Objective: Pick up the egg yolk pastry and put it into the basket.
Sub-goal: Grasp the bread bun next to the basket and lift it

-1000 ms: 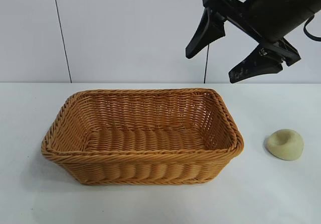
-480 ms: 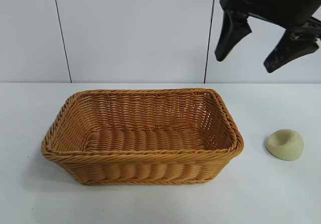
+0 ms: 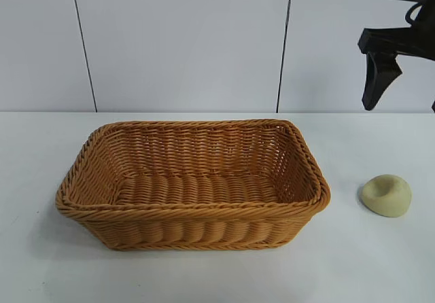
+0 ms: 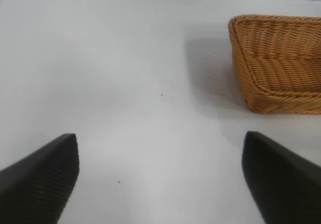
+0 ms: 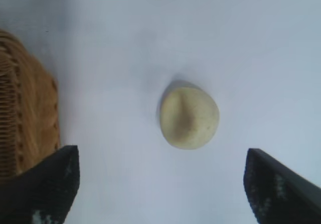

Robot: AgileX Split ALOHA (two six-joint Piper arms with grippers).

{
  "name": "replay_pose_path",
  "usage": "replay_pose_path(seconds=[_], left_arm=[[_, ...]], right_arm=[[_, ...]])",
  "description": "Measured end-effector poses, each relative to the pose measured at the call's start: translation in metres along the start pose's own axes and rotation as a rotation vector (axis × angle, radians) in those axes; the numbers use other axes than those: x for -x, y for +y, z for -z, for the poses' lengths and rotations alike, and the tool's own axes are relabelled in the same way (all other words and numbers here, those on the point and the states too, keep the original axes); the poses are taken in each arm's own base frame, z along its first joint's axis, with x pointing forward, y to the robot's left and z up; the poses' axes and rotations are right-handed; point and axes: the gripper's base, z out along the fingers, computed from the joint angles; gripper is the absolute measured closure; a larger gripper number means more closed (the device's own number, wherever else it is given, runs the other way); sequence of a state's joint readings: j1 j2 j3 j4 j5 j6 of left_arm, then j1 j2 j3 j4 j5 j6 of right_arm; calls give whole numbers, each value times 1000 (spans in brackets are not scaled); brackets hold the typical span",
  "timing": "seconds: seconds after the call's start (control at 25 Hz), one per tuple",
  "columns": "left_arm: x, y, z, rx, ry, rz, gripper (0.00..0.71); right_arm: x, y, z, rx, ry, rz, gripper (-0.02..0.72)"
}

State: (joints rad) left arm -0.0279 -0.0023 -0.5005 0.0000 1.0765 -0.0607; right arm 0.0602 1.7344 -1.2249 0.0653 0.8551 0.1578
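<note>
The egg yolk pastry (image 3: 387,195), a small pale cream dome with a dent, lies on the white table to the right of the basket (image 3: 190,211). The orange-brown wicker basket holds nothing. My right gripper (image 3: 402,106) hangs high above the pastry at the exterior view's right edge, with one finger cut off by the frame. In the right wrist view the right gripper (image 5: 160,153) is open with nothing between its fingers; the pastry (image 5: 189,117) lies below it and the basket's rim (image 5: 25,113) is off to one side. My left gripper (image 4: 160,137) is open over bare table beside the basket (image 4: 276,58).
The white table (image 3: 204,276) stretches around the basket on all sides. A white panelled wall (image 3: 177,45) rises behind the table's far edge.
My right gripper has swung to the right, from above the basket's right end to over the pastry, partly leaving the exterior view. Basket and pastry have not moved.
</note>
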Motion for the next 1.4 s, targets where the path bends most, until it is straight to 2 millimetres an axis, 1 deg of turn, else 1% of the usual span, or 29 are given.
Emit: replay_pose_path(seconds=[0.08,0.2,0.44,0.56,0.64,0.76,0.84,0.96,1.04,1.08,1.12,1.2,1.32,1.4], left_arm=[[0,0,0,0,0,0,71],[0,0,0,0,0,0,71],[0,0,0,0,0,-1,71],[0,0,0,0,0,-1,71],[0,0,0,0,0,-1,71],[0,0,0,0,0,-1,71],[0,0,0,0,0,-1,71],[0,0,0,0,0,-1,71],[0,0,0,0,0,-1,71],[0,0,0,0,0,-1,71],[0,0,0,0,0,-1,71],[0,0,0,0,0,-1,71],[0,0,0,0,0,-1,71],[0,0,0,0,0,-1,71]], right_arm=[[3,-4,-15,-7,12,-9,66],[5,-6,-43,-15,41,-14,66],[2,-10,-95,-32,114,-21,66],[-2,-12,-113,-39,143,-23,66],[-4,-13,-120,-42,160,-24,82],[-5,-13,-124,-44,173,-25,138],[-5,-13,-124,-45,175,-25,199],[-6,-13,-124,-47,184,-24,328],[-7,-13,-124,-49,193,-23,429],[-7,-14,-124,-51,199,-21,471],[-7,-14,-123,-52,201,-20,498],[-6,-13,-121,-52,205,-15,527],[0,-11,-115,-49,227,-4,540],[8,-9,-102,-45,221,4,542]])
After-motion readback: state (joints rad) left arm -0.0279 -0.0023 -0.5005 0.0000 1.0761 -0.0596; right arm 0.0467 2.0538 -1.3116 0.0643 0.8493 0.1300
